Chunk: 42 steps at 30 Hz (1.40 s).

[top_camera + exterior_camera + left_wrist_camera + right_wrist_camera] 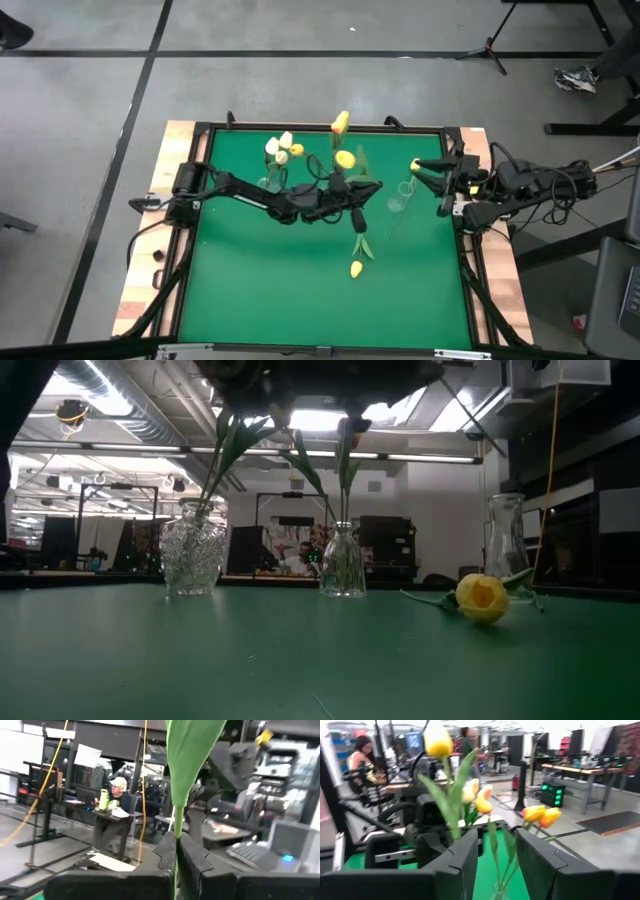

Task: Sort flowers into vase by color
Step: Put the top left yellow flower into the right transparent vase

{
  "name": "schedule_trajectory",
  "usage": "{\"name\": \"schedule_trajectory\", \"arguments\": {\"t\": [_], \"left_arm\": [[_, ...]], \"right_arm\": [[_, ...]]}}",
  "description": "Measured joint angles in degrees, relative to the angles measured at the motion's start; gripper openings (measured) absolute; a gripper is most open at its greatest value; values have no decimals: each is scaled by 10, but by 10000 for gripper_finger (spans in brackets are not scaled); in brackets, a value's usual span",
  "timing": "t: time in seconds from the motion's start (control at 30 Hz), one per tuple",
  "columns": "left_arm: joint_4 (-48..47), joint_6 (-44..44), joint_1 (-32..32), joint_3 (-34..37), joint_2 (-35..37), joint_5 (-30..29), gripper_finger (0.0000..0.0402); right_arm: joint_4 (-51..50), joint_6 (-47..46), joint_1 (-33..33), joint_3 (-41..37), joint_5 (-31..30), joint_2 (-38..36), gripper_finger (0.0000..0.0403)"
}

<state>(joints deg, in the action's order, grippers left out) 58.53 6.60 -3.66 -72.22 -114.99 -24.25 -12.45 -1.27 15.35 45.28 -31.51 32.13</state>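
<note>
Yellow tulip [345, 159] is pinched by our left pincer [352, 212] above the small glass vase [343, 563]; right pincer [441, 187] waits open. Stem could miss the neck.

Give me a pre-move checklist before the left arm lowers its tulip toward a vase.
1. Left gripper shut on the green tulip stem: ok.
2. Right gripper open, waiting at the right edge of the green mat: ok.
3. Narrow clear glass vase upright: ok.
4. Held stem lined up over a vase mouth: cannot tell.
5. Loose yellow tulip lying on the mat, unsorted: not ok.
</note>
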Motion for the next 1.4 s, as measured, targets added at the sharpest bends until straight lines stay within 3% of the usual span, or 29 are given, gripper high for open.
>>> {"name": "schedule_trajectory", "arguments": {"t": [0.3,0.7,0.97,1.4], "left_arm": [[-106,-55,21,-114,-46,-7,1],[-98,2,55,-115,-78,0,1],[-103,4,60,-115,-82,57,2],[-101,-22,63,-115,-82,58,5]], "right_arm": [[-13,-7,0,0,16,3,131],[-17,-4,0,0,16,-9,131],[-31,-4,0,0,16,-9,131],[-33,-4,0,0,16,-9,131]]}}
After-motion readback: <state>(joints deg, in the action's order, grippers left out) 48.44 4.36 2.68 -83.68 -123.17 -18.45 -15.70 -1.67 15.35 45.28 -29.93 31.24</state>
